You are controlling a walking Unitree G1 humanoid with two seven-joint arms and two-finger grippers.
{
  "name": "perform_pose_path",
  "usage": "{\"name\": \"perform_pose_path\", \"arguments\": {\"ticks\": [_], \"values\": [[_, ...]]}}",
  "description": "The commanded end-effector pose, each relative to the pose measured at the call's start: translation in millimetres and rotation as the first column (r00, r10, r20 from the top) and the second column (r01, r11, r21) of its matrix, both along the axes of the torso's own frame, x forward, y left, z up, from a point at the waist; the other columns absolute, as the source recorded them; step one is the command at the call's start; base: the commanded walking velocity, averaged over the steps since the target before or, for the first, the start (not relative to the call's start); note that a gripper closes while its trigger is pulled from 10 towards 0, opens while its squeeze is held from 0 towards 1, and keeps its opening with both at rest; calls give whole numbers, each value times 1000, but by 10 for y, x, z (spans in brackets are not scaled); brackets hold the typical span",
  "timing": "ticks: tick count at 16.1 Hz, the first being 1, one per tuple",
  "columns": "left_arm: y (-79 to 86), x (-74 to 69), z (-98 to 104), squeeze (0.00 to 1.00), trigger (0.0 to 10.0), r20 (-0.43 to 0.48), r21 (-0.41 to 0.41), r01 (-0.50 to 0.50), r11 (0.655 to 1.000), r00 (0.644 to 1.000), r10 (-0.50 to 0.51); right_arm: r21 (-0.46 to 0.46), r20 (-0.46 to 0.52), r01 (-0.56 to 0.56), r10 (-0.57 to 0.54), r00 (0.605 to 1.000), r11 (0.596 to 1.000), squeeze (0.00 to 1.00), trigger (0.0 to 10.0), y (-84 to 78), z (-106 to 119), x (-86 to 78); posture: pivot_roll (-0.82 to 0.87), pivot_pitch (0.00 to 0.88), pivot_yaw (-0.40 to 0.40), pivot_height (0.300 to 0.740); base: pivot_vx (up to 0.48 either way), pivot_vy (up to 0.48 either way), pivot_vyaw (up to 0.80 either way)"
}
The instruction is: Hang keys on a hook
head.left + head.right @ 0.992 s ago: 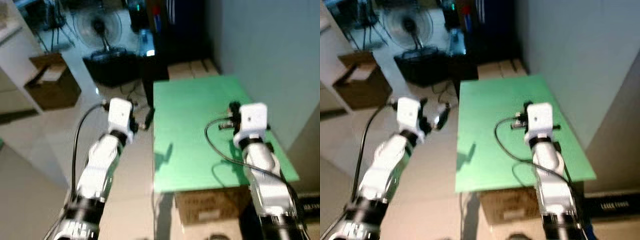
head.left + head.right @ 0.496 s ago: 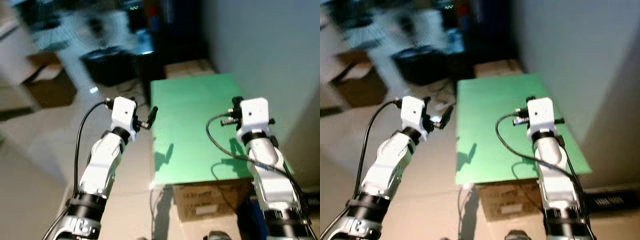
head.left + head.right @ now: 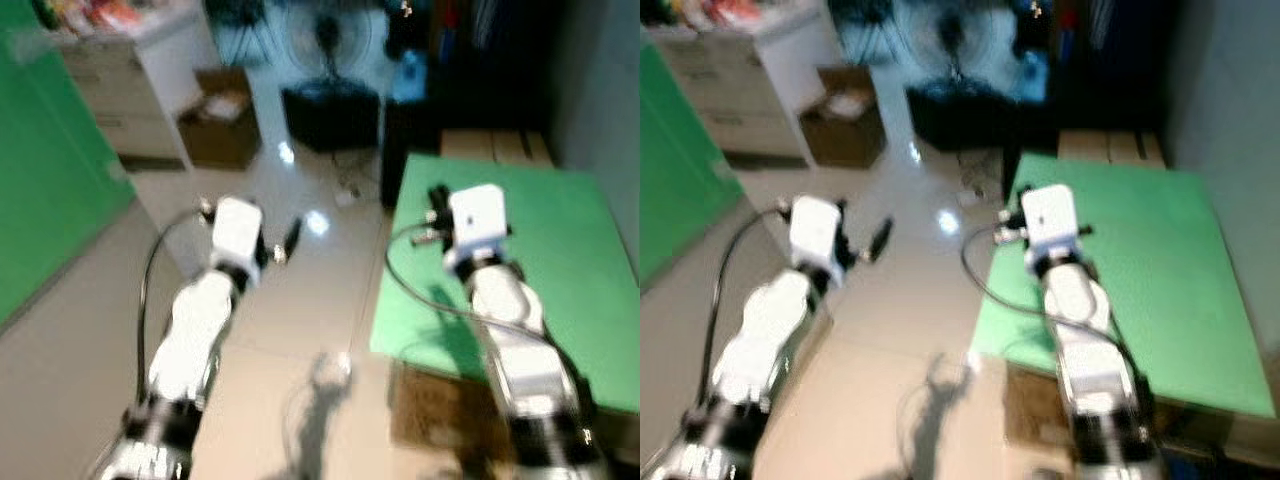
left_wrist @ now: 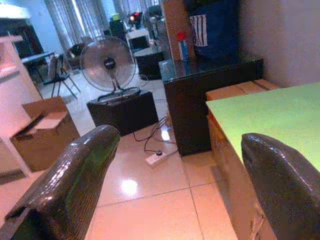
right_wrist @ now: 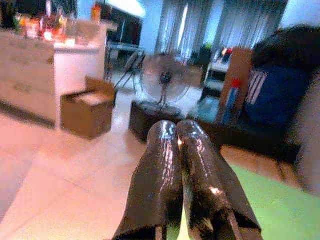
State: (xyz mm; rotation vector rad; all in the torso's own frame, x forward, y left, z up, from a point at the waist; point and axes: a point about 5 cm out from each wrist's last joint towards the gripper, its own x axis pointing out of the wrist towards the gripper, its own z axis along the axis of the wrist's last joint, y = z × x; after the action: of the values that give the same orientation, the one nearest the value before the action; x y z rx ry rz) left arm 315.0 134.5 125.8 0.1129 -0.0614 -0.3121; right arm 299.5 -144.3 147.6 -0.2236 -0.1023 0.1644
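Note:
Both arms are raised in front of me over a pale tiled floor (image 3: 300,300). My left gripper (image 3: 280,236) hovers above the tiles, to the left of a green table (image 3: 560,260). Its two black fingers (image 4: 80,175) stand wide open with nothing between them. My right gripper (image 3: 438,197) is held over the table's left edge. Its fingers (image 5: 165,165) are pressed shut together and hold nothing. Both eye views are blurred.
A standing fan (image 3: 330,35) sits on a black box (image 3: 330,115) at the back. An open cardboard box (image 3: 225,130) lies beside a white cabinet (image 3: 130,70). A green panel (image 3: 50,180) stands at the left. Another cardboard box (image 3: 440,410) sits under the table.
The whole picture has swung, so the camera has turned left; the table now lies further right and a green panel has come in. Both arms have moved too.

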Motion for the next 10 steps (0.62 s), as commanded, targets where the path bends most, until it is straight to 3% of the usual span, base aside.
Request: {"name": "perform_pose_path", "arguments": {"ticks": [1,10], "values": [[85,11,77,0,10000,37,-9,-57,998,998,58,15,4,-22,22,1000,1000,0,10000,34,39,15,-150,0,122,740,0,0,800],[158,-66,138,0,10000,77,-31,-132,991,988,134,60,4,-94,94,996,994,0,10000,163,44,-14,-124,0,93,740,0,0,800]]}}
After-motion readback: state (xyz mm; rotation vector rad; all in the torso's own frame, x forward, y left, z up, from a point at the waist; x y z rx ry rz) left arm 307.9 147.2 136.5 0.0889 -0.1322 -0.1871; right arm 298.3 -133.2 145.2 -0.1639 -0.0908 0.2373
